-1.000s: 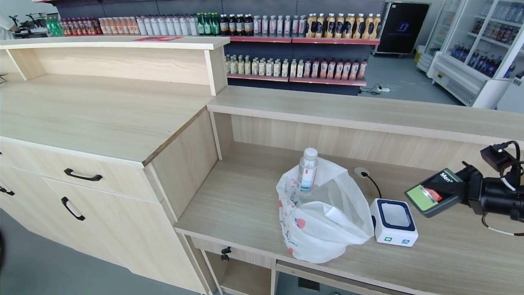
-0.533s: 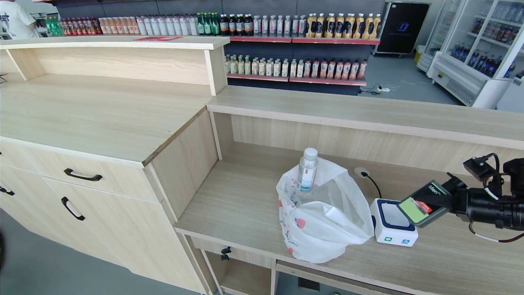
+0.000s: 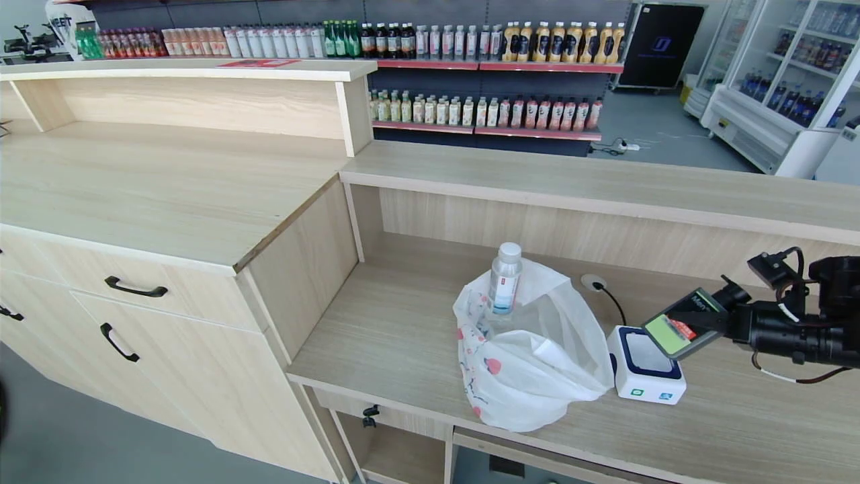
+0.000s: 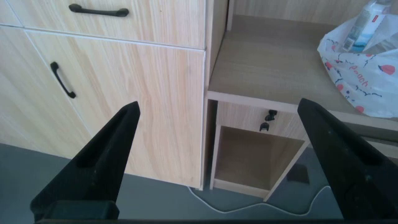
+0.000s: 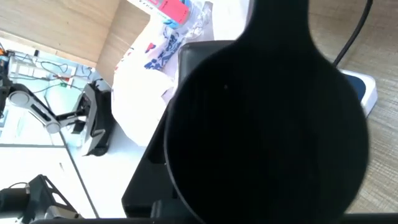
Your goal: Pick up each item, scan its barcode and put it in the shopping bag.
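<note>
Left pincer point(image 4: 217, 112) hangs spread open, low by the cabinet. Shopping bag point(image 3: 531, 363) sits on the bench point(image 3: 739, 417), water bottle point(image 3: 505, 279) upright inside. Barcode scanner point(image 3: 646, 365) is just beside it at 3 o'clock. Flat box point(image 3: 682, 326) is clamped in the right pincer point(image 3: 722, 316), at the scanner's 1 o'clock, long axis tilting down toward it.

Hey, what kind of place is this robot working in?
Most likely a small shop's checkout counter: shelves of bottled drinks behind, a glass-door drinks fridge, and a barcode scanner beside a shopping bag.

Scanner point(image 3: 645, 378) corner behind the box point(image 3: 678, 327) in the right end effector point(image 3: 716, 314)
</note>
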Robot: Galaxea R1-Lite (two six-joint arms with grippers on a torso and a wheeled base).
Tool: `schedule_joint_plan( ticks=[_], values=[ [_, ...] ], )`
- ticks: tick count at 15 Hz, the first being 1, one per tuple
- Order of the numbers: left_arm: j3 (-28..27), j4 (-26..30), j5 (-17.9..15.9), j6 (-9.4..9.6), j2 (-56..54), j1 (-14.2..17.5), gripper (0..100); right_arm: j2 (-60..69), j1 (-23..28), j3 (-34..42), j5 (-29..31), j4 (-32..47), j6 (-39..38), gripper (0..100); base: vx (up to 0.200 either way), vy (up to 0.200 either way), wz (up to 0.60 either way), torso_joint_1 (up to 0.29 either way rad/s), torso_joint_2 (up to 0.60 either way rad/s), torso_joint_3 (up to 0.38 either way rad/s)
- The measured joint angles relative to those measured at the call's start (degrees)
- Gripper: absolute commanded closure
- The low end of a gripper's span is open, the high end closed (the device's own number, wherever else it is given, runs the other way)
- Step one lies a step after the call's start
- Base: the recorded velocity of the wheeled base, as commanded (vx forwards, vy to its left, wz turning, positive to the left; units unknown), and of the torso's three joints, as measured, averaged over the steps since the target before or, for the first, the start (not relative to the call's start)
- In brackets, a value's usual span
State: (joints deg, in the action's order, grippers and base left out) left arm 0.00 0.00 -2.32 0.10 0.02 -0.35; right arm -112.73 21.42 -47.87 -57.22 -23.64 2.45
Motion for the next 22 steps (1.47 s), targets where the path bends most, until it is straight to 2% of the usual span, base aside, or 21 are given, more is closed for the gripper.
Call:
schedule_joint_plan(
  ticks=[5,18,22],
  values=[
    [0.00,0.00,0.00,0.00,0.00,0.00,0,-1.41,-1.68,-0.17,0.02,-0.26,0.23,100,0.000,0.000,0.00,0.000,0.00,0.000],
    [0.00,0.00,0.00,0.00,0.00,0.00,0,-1.44,-1.77,0.27,-0.12,-0.33,0.80,100,0.000,0.000,0.00,0.000,0.00,0.000],
    [0.00,0.00,-0.02,0.00,0.00,0.00,0,10.61,-2.55,2.76,2.84,-0.37,2.04,100,0.000,0.000,0.00,0.000,0.00,0.000]
  ],
)
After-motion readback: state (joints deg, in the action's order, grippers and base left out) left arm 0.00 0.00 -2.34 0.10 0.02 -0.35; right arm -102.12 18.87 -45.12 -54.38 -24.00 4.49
